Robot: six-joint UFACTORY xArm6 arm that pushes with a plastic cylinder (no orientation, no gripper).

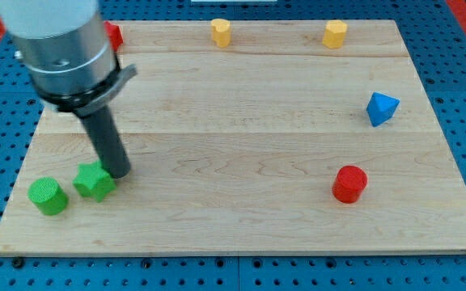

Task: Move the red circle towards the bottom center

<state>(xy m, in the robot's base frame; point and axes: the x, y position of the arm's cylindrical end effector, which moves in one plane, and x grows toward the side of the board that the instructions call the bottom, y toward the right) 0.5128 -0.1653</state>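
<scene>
The red circle [350,183] is a short red cylinder standing on the wooden board [241,121] at the view's lower right. My tip [120,173] is far to its left, at the view's lower left, touching or nearly touching the right side of a green star-shaped block [94,181]. A green cylinder [48,196] stands just left of that green block. The arm's grey body [59,40] fills the view's top left.
A second red block [114,35] is partly hidden behind the arm at the top left. Two yellow blocks [221,31] [335,34] stand along the top edge. A blue block [382,108] stands at the right.
</scene>
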